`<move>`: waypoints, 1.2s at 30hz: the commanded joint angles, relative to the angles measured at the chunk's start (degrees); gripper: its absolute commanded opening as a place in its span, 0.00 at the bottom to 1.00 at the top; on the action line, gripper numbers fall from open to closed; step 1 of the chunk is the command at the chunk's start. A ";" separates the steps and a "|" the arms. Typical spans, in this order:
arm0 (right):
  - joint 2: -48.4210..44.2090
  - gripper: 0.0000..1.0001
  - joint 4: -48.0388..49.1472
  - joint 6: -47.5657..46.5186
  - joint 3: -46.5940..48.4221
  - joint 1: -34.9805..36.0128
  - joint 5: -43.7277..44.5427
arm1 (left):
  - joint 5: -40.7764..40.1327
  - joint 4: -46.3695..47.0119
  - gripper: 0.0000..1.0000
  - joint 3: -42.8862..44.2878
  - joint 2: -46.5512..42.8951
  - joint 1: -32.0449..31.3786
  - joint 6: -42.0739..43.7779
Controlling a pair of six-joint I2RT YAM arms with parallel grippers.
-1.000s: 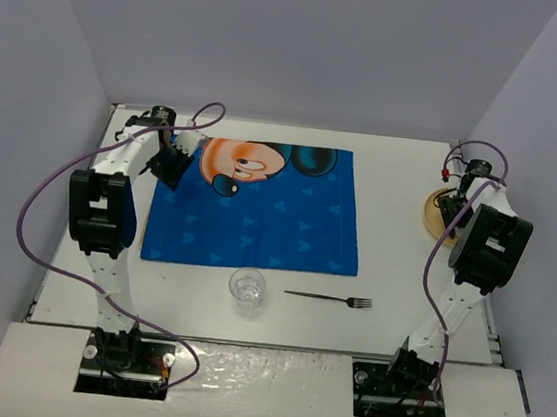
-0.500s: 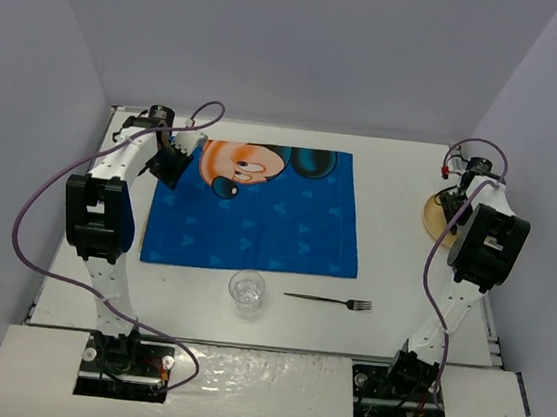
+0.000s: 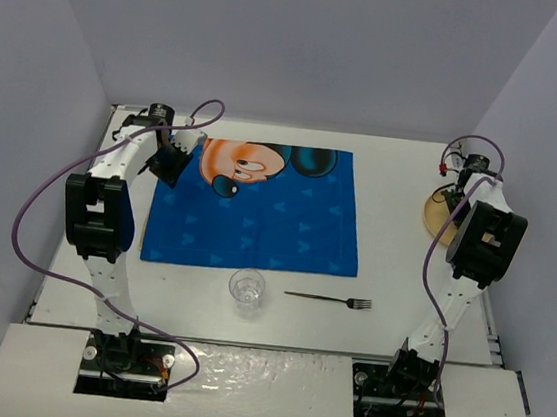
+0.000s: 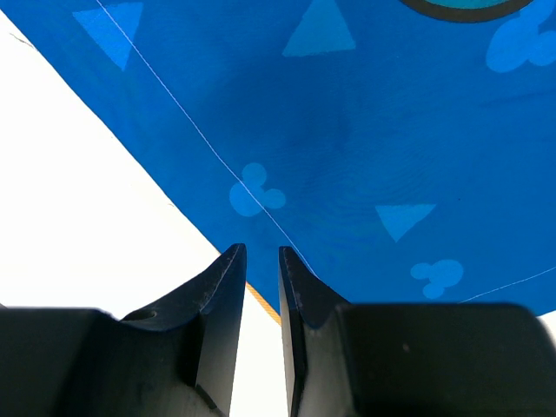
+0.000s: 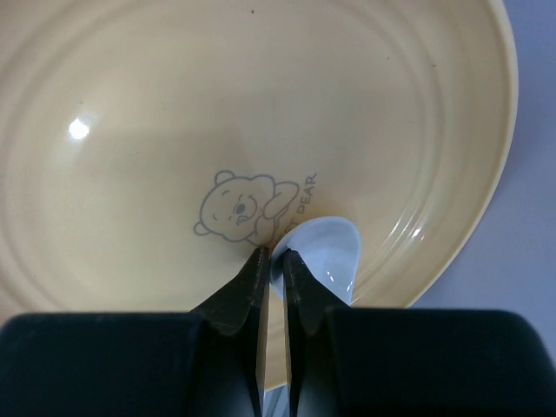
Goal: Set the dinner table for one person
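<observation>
dinner table (image 3: 394, 252): the white top under everything. The setting isn't assembled on it yet and the pieces lie scattered.
placemat (image 3: 258, 211): flat in the middle of the table, long side running left-right.
plate (image 5: 130, 104): yellow with a bear print, at the table's far-right edge, well apart from the placemat's right edge.
spoon (image 5: 328, 252): pale, lying inside the plate. Its bowl sits just right of the jaw tips and touches them. The handle is hidden under the fingers, so you can't read its long axis. My guess is that it runs back under the wrist.
right gripper (image 5: 274, 254): down inside the plate, jaws closed to a sliver right at the spoon bowl's left rim. You can't tell from here whether the rim is actually pinched.
left gripper (image 4: 261, 250): at the placemat's far-left corner, jaws almost together with a narrow slot. The mat's edge lies well below that slot, neither clamped nor straddled.
glass (image 3: 247, 291), fork (image 3: 329, 299): just in front of the mat's near edge, glass to the left. The fork lies left-right with its tines to the right.
key relation: the place setting lies to the left of the right jaws, across bare table. Your right arm is by far the nearer one to the plate and spoon, while the left is on the far side of the mat.
next, my read: confirm the spoon comes up with the jaws before you carry it left.
risk: a pinch on a thin rim could slip and drop the spoon back into the plate.
</observation>
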 commanded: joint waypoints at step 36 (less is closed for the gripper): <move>-35.21 0.00 -23.29 -7.18 -21.46 38.56 -34.13 | 0.57 2.22 0.19 -6.52 -8.29 -0.35 1.22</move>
